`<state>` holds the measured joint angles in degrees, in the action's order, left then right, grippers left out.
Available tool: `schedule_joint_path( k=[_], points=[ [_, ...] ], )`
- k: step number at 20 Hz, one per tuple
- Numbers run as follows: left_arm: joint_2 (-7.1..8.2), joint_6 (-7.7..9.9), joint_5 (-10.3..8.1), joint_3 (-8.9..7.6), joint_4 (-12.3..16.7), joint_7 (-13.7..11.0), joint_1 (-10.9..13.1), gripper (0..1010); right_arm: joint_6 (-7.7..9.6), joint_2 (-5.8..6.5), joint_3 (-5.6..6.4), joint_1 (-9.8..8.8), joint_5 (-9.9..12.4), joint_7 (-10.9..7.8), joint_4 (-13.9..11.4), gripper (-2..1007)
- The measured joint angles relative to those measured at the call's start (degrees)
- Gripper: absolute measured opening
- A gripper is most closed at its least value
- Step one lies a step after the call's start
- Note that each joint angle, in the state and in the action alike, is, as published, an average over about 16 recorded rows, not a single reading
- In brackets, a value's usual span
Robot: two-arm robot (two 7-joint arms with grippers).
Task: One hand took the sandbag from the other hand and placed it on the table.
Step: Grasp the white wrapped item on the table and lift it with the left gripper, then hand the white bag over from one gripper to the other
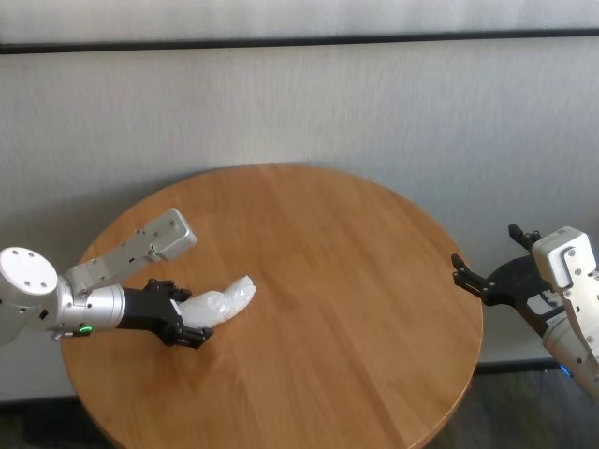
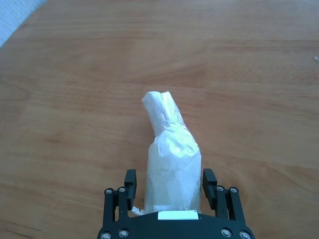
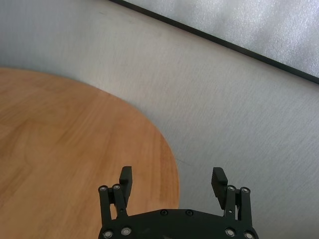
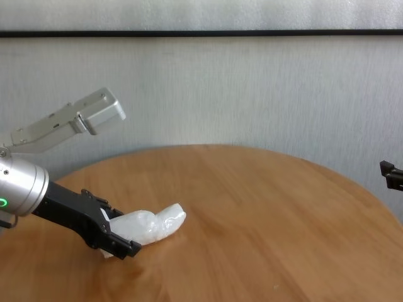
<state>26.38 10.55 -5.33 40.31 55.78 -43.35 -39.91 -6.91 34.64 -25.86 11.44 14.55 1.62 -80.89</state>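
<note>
The head view is looking steeply down and forward, taking in the whole round table (image 1: 328,309), with the left gripper (image 1: 187,322) at about nine o'clock and the right gripper (image 1: 482,277) at three o'clock, just off the rim. The chest view is looking nearly level across the table (image 4: 264,239) toward the wall, sharing the left gripper (image 4: 116,236) and the sandbag (image 4: 151,226). The left wrist view is peering close along its own fingers (image 2: 130,180) over the sandbag (image 2: 172,169). The right wrist view is facing past its fingers (image 3: 126,175) at the table's edge (image 3: 75,149) and the wall.
</note>
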Motion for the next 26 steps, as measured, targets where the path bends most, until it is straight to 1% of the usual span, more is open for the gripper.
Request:
schedule_joint_path(
  k=[6, 9, 12, 15, 18, 20, 24, 26],
  points=[
    [0.12, -0.08, -0.14, -0.04, 0.19, -0.07, 0.09, 739, 0.00, 0.00, 0.00, 0.00, 0.00, 0.00, 0.00, 1005],
    [0.12, -0.14, -0.28, -0.23, 0.38, 0.30, 0.25, 677, 0.00, 0.00, 0.00, 0.00, 0.00, 0.00, 0.00, 1005],
    [-0.06, -0.56, -0.89, -1.20, 1.12, 1.71, 0.90, 628, 0.00, 0.00, 0.00, 0.00, 0.00, 0.00, 0.00, 1005],
    [-0.52, -1.39, -2.03, -3.06, 2.91, 3.79, 2.09, 596, 0.00, 0.00, 0.00, 0.00, 0.00, 0.00, 0.00, 1005],
    [-1.08, -2.25, -3.75, -5.39, 6.09, 5.78, 3.68, 582, 0.00, 0.00, 0.00, 0.00, 0.00, 0.00, 0.00, 1005],
    [-1.37, -2.80, -5.22, -7.05, 8.96, 7.01, 5.01, 578, 0.00, 0.00, 0.00, 0.00, 0.00, 0.00, 0.00, 1005],
    [-1.62, -3.78, -8.59, -10.34, 15.87, 9.00, 8.14, 574, 0.00, 0.00, 0.00, 0.00, 0.00, 0.00, 0.00, 1005],
    [-1.52, -4.10, -10.16, -11.58, 19.38, 9.42, 9.61, 574, 0.00, 0.00, 0.00, 0.00, 0.00, 0.00, 0.00, 1005]
  ],
)
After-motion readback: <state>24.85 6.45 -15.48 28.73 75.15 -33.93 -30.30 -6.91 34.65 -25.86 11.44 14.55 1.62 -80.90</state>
